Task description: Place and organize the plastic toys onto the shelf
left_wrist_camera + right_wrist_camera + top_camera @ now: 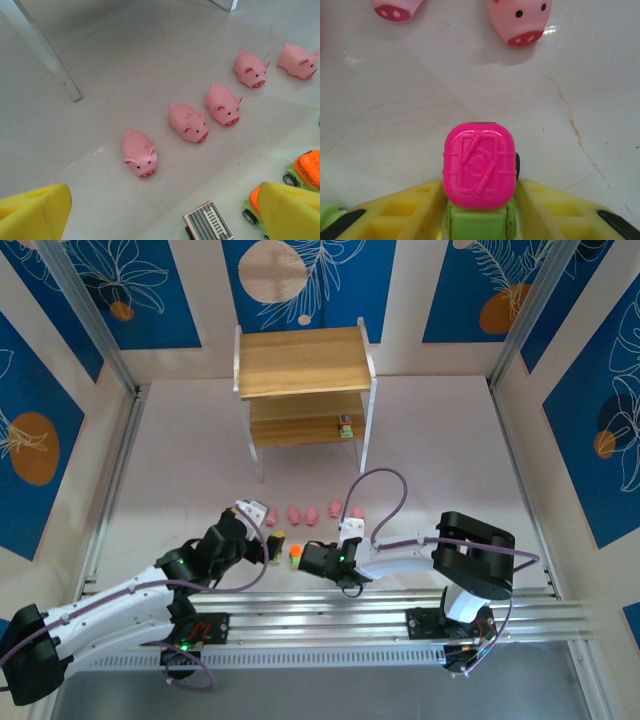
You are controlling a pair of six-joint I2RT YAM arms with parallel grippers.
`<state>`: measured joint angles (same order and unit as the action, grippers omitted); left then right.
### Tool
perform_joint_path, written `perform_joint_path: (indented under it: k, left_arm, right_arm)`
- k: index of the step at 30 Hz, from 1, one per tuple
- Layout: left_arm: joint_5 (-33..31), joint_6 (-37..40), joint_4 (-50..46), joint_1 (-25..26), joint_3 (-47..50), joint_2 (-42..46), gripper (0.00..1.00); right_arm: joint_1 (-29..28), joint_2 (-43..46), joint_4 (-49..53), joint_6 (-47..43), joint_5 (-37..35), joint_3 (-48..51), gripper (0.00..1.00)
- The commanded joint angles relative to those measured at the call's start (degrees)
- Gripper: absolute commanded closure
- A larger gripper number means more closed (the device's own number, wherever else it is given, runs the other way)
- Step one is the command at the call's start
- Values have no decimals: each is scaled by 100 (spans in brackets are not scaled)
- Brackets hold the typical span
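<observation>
We see open surface [200, 440] between the shelf [305, 360] at upper centre and the pig row [190, 122]. Left tool [165, 192], low and outstretched, stands apart; right tool [480, 186] seems clamped on the magenta-topped toy [480, 162], lower centre.

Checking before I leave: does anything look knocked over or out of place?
Nothing stands out. The five pigs stand upright in a row, one toy sits on the shelf, and the right gripper grips the magenta-topped toy.
</observation>
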<state>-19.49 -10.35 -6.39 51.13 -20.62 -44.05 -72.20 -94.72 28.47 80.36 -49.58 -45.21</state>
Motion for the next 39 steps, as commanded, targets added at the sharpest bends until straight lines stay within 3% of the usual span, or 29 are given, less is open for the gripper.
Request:
perform_joint_path:
  k: [1,15,32,39]
  left_arm:
    - [7,51,86,-14,-113,7,5]
    - [7,53,88,-16,-116,15,4]
    - [-45,43,88,-10,-100,35,4]
    - [-64,33,86,-13,-101,34,4]
  right_arm:
    - [-57,-139,190,276,63,156,59]
    - [-145,-152,316,445,28,188,59]
    - [-247,-62,404,280,-170,120,83]
    - [-360,192,932,189,-441,-148,86]
